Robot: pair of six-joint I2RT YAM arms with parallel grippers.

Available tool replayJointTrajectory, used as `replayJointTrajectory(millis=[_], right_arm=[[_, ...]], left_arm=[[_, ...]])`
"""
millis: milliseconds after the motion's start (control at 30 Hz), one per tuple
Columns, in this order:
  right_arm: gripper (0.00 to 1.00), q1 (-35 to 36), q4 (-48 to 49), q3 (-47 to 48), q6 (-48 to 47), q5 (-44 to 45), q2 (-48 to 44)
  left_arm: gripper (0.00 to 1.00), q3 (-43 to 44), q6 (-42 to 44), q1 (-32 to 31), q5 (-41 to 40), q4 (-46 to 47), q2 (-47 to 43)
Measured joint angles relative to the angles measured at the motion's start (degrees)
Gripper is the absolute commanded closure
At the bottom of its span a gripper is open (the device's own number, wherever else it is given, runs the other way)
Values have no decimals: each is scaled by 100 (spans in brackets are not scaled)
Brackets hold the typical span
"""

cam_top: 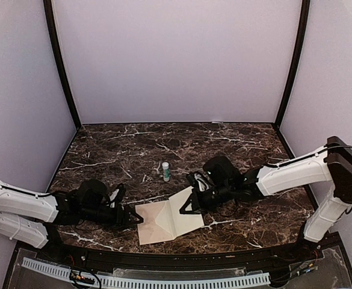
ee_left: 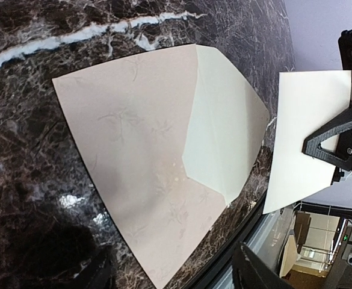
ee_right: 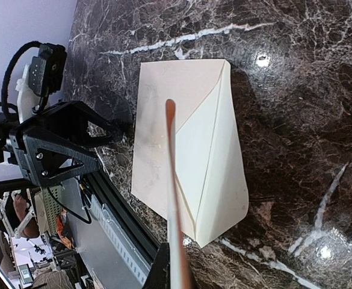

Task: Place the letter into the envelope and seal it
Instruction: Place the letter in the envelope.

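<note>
The envelope (cam_top: 154,224) lies flat near the table's front edge, its cream flap (cam_top: 191,221) open to the right. In the left wrist view its pinkish body (ee_left: 133,156) and flap (ee_left: 224,132) fill the middle of the frame. My left gripper (cam_top: 133,218) is open at the envelope's left edge, with a corner of the envelope between its fingers (ee_left: 172,271). My right gripper (cam_top: 191,201) is shut on the letter (ee_left: 308,138) and holds it tilted above the flap. The right wrist view shows the letter edge-on (ee_right: 172,180).
A small white glue stick (cam_top: 165,171) with a green band stands on the dark marble table (cam_top: 236,144) just behind the envelope. The black front rail (cam_top: 176,262) runs close to the envelope's near edge. Purple walls enclose the table.
</note>
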Motion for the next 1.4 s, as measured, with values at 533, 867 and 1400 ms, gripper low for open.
replayJointTrajectory(millis=[533,867,1400], right_arm=[[100,-92,-529,616,11,24,905],[100,-116,-699,793,-15,55,1172],[100,-116,-713,966,-50,57,1390]], left_arm=[[48,-46,260,149,57,361,511],[55,-44,378,160,118,623,763],[56,-42,431,179,155,750,876]])
